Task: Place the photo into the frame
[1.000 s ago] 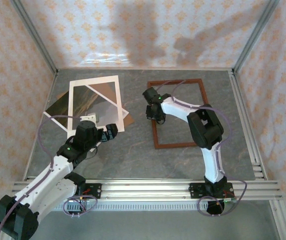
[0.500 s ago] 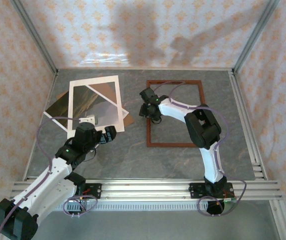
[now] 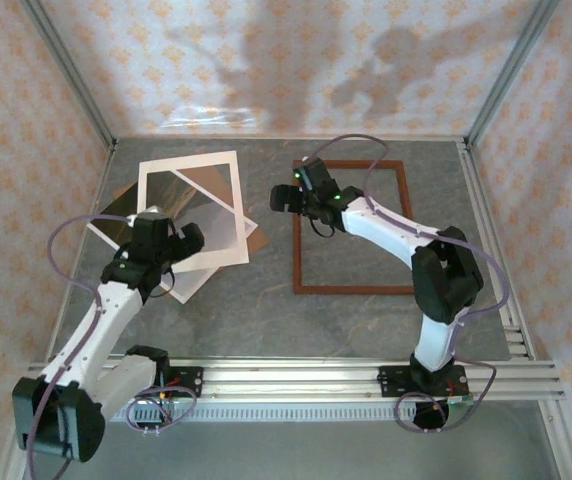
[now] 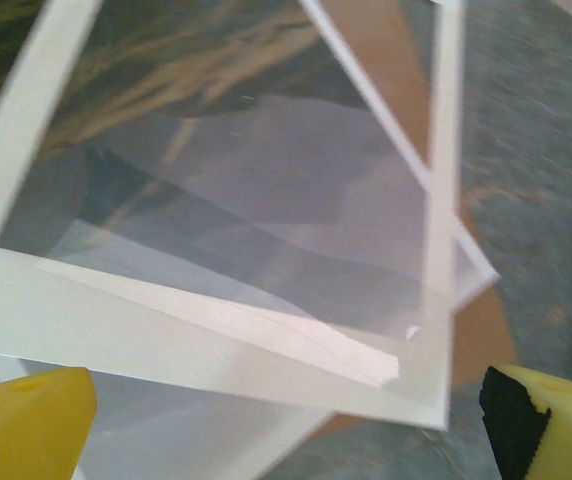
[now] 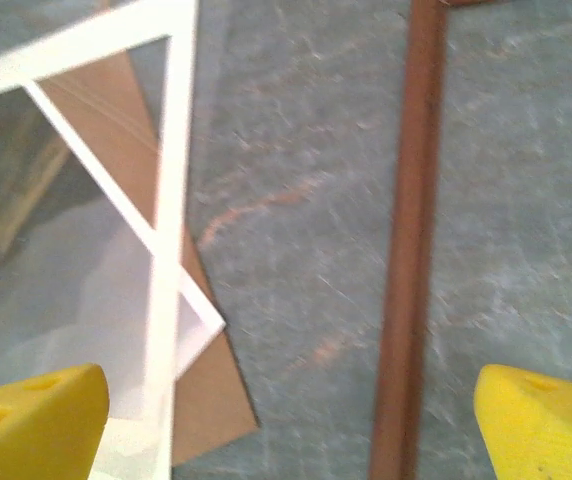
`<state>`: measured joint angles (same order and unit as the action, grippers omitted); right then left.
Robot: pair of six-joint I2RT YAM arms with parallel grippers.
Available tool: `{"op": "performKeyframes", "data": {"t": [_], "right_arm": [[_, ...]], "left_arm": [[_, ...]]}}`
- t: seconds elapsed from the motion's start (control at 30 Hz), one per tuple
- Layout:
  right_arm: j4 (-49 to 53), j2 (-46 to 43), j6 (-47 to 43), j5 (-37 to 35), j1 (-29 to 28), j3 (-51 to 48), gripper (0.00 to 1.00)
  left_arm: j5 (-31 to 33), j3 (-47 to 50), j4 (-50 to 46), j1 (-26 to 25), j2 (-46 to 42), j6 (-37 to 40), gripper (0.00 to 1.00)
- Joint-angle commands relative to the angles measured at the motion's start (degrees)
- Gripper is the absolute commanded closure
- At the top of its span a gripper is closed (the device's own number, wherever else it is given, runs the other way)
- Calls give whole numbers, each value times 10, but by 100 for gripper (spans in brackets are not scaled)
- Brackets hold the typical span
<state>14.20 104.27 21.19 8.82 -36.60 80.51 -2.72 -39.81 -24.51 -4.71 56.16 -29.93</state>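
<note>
While glossy photo (image 3: pixel 118 203) lies under white mat (image 3: pixel 191 162), thin wooden frame (image 3: pixel 351 290) apart

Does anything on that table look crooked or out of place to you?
Yes. On the left, the white mat, the photo and the brown backing board lie in a loose stack, each at a different angle, corners sticking out. The frame lies empty to their right, apart from them.

frame (image 3: pixel 352 290) reddish-brown | mat (image 3: pixel 188 162) white | table (image 3: pixel 266 310) grey marbled | right fingers (image 5: pixel 28 425) yellow
</note>
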Motion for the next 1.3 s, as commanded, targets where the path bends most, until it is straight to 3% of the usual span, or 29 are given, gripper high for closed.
{"op": "performKeyframes", "data": {"t": [0.0, 0.13, 0.3, 0.5, 0.63, 0.9, 1.13, 1.27], "right_arm": [[-84, 10, -3, 30, -10, -27, 6], [-78, 21, 2, 55, -13, -13, 7], [-80, -3, -2, 30, -14, -49, 7], [-66, 2, -1, 18, -14, -62, 7], [-58, 4, 2, 10, -14, -63, 8], [-51, -4, 26, -2, -14, -76, 8], [-20, -22, 13, -49, -14, -83, 8], [-19, -30, 11, -67, -14, -90, 8]], "left_arm": [[-2, -23, 39, 37, 56, 6, 0], [-34, -78, 81, 89, 179, -3, 0], [-44, -160, 86, 119, 315, 19, 0], [-119, -218, 87, 117, 423, 32, 0], [-125, -216, 100, 97, 448, 42, 0], [-181, -144, 160, 61, 442, 21, 5], [-206, -8, 218, -41, 322, -29, 5], [-208, 16, 211, -88, 252, -33, 5]]}}
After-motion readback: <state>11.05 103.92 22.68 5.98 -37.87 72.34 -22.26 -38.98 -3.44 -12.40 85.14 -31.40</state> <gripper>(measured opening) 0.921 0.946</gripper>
